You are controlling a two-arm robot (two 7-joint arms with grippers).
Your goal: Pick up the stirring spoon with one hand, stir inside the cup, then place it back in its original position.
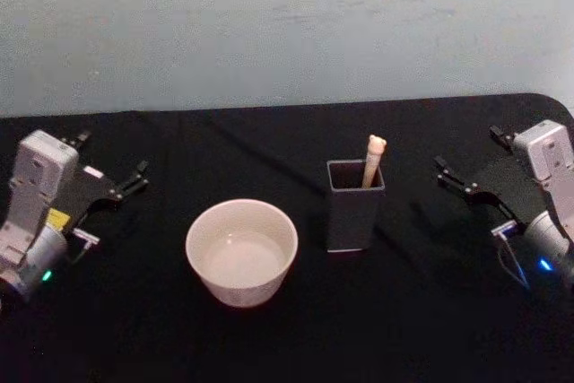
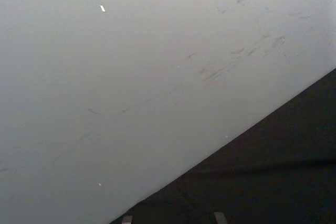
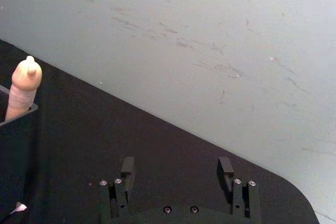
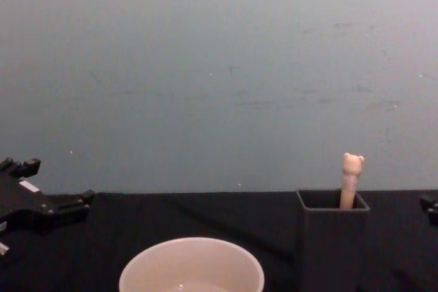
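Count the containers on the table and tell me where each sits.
2. The cup sits left of centre; the holder stands to its right, apart from it, with the spoon inside. Nothing seems hidden.

One cream-white cup (image 1: pixel 241 250), one stirring spoon (image 1: pixel 373 157) topped by one small bear head, and one dark grey square holder (image 1: pixel 355 213) (three items in all) on a single black surface (image 1: pixel 404 329). Two robot claws complete the count: one left claw (image 1: pixel 115 153), one right claw (image 1: pixel 467 148). One pale wall (image 1: pixel 269 24) behind.
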